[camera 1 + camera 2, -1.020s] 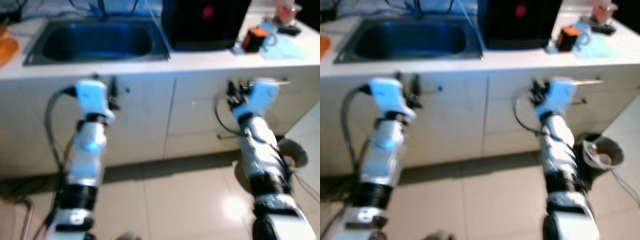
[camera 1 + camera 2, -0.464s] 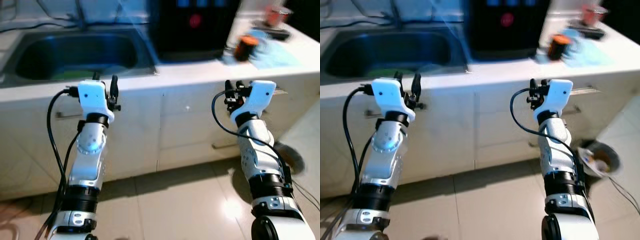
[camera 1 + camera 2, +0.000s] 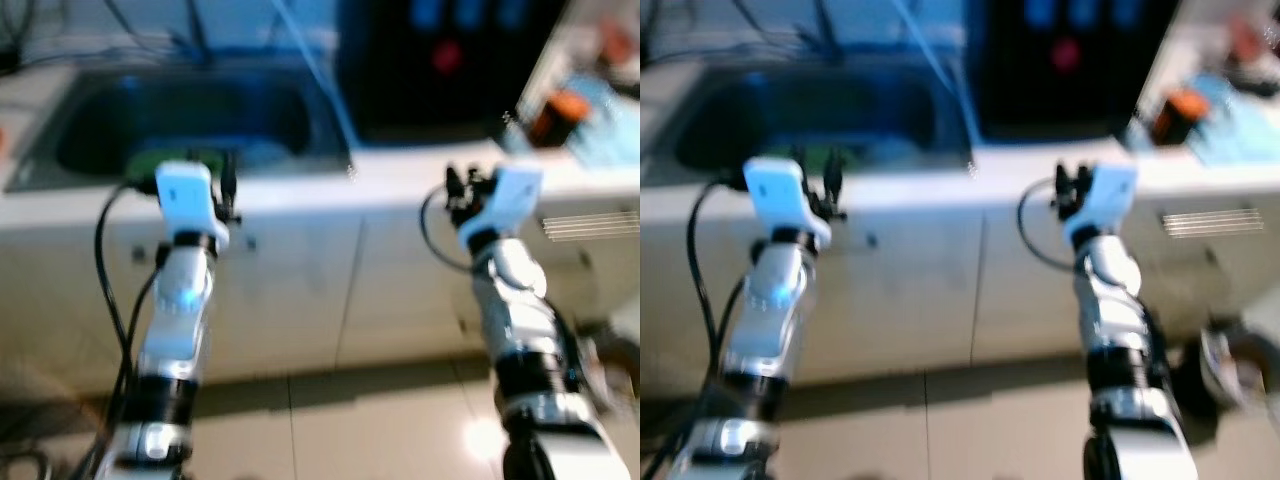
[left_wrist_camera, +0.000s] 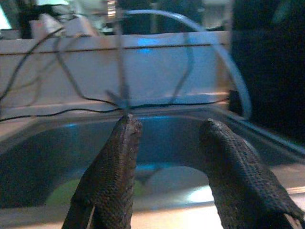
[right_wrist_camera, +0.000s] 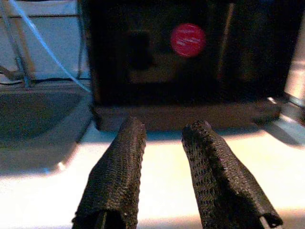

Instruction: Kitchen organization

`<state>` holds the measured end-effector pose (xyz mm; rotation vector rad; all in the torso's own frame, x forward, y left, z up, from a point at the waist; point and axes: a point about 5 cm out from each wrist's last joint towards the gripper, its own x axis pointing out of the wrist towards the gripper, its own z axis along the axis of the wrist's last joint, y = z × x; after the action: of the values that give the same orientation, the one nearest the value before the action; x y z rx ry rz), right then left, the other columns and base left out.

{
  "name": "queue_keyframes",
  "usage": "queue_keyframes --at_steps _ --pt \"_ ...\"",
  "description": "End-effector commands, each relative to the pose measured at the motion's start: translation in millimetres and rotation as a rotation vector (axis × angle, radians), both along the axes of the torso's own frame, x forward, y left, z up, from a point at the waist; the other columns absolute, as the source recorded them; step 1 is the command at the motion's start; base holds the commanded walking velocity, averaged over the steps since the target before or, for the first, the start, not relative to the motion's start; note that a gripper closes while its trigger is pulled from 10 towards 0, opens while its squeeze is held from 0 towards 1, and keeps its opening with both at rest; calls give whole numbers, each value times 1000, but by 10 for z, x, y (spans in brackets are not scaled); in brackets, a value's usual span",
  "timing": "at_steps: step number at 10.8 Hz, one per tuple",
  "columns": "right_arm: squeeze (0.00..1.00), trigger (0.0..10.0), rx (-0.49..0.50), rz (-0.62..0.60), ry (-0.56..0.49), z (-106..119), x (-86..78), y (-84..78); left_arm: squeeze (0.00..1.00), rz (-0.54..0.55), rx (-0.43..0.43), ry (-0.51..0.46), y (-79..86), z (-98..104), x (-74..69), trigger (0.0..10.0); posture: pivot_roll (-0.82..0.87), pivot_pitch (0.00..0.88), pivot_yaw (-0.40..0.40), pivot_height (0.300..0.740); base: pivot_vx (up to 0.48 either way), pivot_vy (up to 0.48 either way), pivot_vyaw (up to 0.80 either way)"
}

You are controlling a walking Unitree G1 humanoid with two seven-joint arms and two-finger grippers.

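Both arms raised before the white counter [image 3: 420, 165], head views blurred. Left gripper [image 4: 167, 143] hovers at the sink [image 3: 190, 120] near edge, fingers fairly wide, holding nothing; something green lies in the basin. Right gripper [image 5: 164, 143] over the countertop facing the black appliance [image 5: 181, 52], fingers narrowly apart, empty.

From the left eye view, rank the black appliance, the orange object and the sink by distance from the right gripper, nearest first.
1. Black appliance: on the counter just beyond the right gripper.
2. Orange object: farther along the counter to its right.
3. Sink: farthest, off to its left, by the left gripper.
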<state>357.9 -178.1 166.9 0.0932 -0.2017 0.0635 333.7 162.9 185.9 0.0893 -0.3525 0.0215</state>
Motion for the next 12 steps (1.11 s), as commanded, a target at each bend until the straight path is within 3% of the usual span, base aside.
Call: queue_keyframes --at_steps 1,3,8,12 --pt "0 10000 13 20 -2 15 12 75 0 17 10 3 66 13 0 10000 47 74 -38 740 472 0 0" --pt "0 10000 14 19 -1 12 12 74 0 9 4 1 50 21 6 10000 46 73 -37 740 418 0 0" --pt "0 10000 17 22 12 -11 13 76 0 3 -36 21 42 -1 13 10000 48 75 -38 740 0 0 0" --pt "0 10000 31 23 20 -35 4 75 0 3 -34 29 50 -3 20 10000 49 77 -35 740 0 480 0"
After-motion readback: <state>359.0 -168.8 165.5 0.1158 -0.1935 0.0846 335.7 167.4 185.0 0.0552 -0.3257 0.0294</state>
